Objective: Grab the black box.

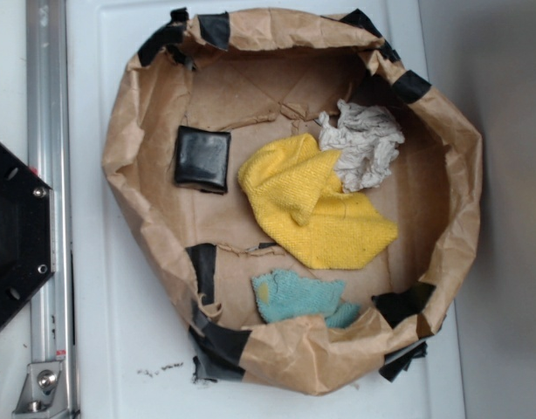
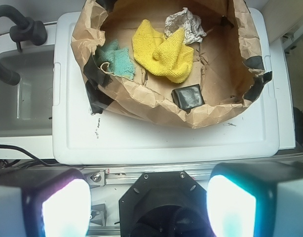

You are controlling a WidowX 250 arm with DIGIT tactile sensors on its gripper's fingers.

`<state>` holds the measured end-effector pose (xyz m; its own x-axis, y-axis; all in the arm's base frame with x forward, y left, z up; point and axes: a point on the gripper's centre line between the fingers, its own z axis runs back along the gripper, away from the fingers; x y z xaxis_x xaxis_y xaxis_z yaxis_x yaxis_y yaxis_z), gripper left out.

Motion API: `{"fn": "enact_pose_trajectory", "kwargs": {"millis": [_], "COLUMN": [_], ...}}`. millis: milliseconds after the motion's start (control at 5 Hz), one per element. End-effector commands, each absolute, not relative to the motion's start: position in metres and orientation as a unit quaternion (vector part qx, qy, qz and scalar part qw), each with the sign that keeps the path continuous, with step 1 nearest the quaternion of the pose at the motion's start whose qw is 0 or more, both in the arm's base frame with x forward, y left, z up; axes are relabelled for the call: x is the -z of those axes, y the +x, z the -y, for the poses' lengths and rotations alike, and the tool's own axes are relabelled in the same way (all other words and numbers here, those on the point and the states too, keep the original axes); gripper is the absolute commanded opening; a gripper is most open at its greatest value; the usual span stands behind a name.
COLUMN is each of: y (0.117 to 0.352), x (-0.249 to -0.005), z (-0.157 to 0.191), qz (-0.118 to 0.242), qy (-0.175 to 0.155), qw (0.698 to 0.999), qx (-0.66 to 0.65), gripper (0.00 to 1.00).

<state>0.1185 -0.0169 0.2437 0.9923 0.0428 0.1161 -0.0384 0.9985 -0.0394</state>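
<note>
- Two views: one from overhead, one from my wrist cam looking forward and down.
- Overhead: a brown paper bag (image 1: 294,196), walls rolled down into a shallow round basin, sits on a white board (image 1: 120,332). Black tape strips (image 1: 202,271) patch the rim in several spots.
- The black box (image 1: 202,158) lies flat on the bag floor, left side in this view, just inside the left wall. Glossy, rounded corners. Nothing on top of it.
- Yellow cloth (image 1: 316,205) lies crumpled mid-bag, right of the box, near it but apart w/ bare paper between.
- White crumpled rag (image 1: 364,144) sits at the yellow cloth's upper right, touching it.
- Teal cloth (image 1: 298,297) lies by the lower wall, below the yellow one, not touching the box.
- Far left of overhead view: a black hexagonal plate (image 1: 10,236) w/ screws and a metal rail (image 1: 45,201), both outside the bag.
- Wrist view: my pincer (image 2: 147,207) is at the bottom edge, over the rail, well short of the bag. Its two fingers (image 2: 60,207) show as bright blurred pads, set wide apart, nothing between them but the plate below. It holds nothing.
- Wrist view: the black box (image 2: 188,96) shows at the near wall of the bag (image 2: 156,101), partly behind the crumpled rim, ahead of me and slightly right of centre.
- Wrist view: yellow cloth (image 2: 164,52) lies beyond the box, teal cloth (image 2: 117,59) to its left, white rag (image 2: 186,24) at the far side.
- Left of the board (image 2: 156,140) a grey sink (image 2: 20,94) w/ a dark hose is visible.
</note>
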Motion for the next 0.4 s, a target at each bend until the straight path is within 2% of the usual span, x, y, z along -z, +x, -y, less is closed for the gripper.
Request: {"fn": "enact_pose_trajectory", "kwargs": {"millis": [0, 200], "y": [0.119, 0.156], "x": [-0.244, -0.215], "z": [0.017, -0.033], "qz": [0.059, 0.037], "qy": [-0.019, 0.024], "qw": [0.998, 0.998], "qx": [-0.02, -0.051], "gripper": [1.0, 1.0]}}
